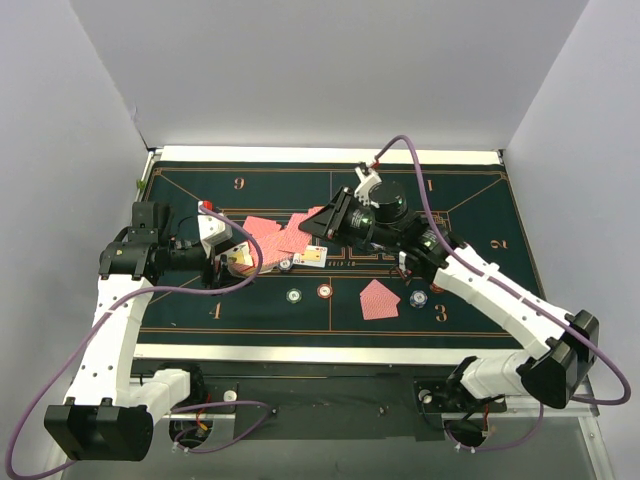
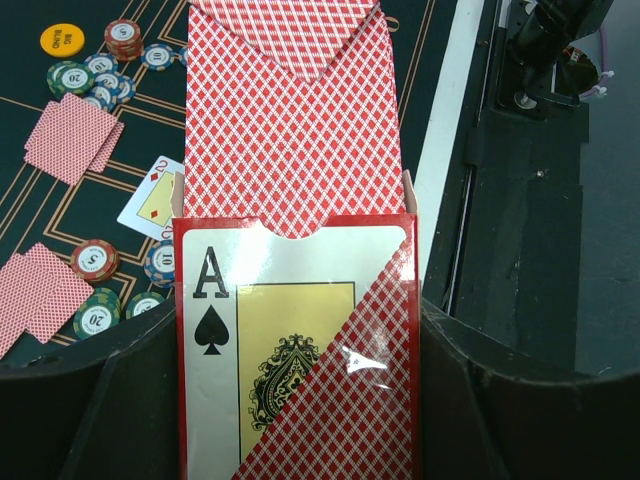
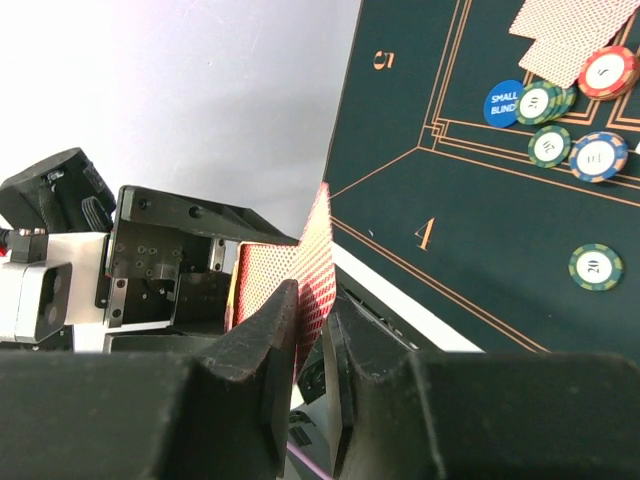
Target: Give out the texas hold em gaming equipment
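My left gripper [image 2: 297,400] is shut on a red card box [image 2: 290,350] printed with an ace of spades. It holds the box above the mat's left side [image 1: 237,257]. Red-backed playing cards [image 2: 290,120] stick out of the box's open end. My right gripper [image 3: 315,300] is shut on the edge of these cards [image 3: 318,250], over the mat's middle [image 1: 318,225]. On the mat lie face-down card pairs [image 1: 379,298] [image 2: 72,138], a face-up two of diamonds [image 2: 155,195], striped chips [image 2: 95,260] [image 3: 595,267], an orange disc [image 2: 62,40] and a blue small-blind disc [image 3: 503,103].
The dark green felt mat [image 1: 470,215] with orange lines covers the table; white strips edge its near and far sides. White walls stand behind and to both sides. Two chips [image 1: 294,295] lie near the front centre. Purple cables loop from both arms.
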Robot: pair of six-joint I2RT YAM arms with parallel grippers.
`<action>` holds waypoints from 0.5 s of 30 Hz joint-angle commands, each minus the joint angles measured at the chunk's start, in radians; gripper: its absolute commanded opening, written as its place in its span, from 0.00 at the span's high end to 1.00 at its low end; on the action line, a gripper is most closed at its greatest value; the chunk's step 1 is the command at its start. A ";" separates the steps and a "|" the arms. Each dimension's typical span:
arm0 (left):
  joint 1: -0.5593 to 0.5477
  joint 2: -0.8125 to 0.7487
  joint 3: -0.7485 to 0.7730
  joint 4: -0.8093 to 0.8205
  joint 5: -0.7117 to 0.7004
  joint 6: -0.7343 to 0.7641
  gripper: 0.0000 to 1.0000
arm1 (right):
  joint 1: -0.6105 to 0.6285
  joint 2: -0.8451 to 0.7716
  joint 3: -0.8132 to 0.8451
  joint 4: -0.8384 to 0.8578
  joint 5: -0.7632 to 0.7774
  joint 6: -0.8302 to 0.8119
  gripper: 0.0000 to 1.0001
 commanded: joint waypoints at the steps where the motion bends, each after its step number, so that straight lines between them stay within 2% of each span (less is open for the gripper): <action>1: 0.007 -0.007 0.045 0.045 0.052 -0.006 1.00 | -0.021 -0.051 -0.001 -0.018 0.025 -0.026 0.89; 6: 0.007 -0.007 0.042 0.047 0.052 -0.007 1.00 | -0.031 -0.062 0.007 -0.050 0.033 -0.039 1.00; 11: 0.007 -0.009 0.042 0.047 0.050 -0.009 1.00 | -0.044 -0.082 0.021 -0.087 0.045 -0.071 1.00; 15: 0.007 -0.010 0.040 0.047 0.050 -0.009 1.00 | -0.106 -0.114 0.054 -0.155 0.054 -0.124 1.00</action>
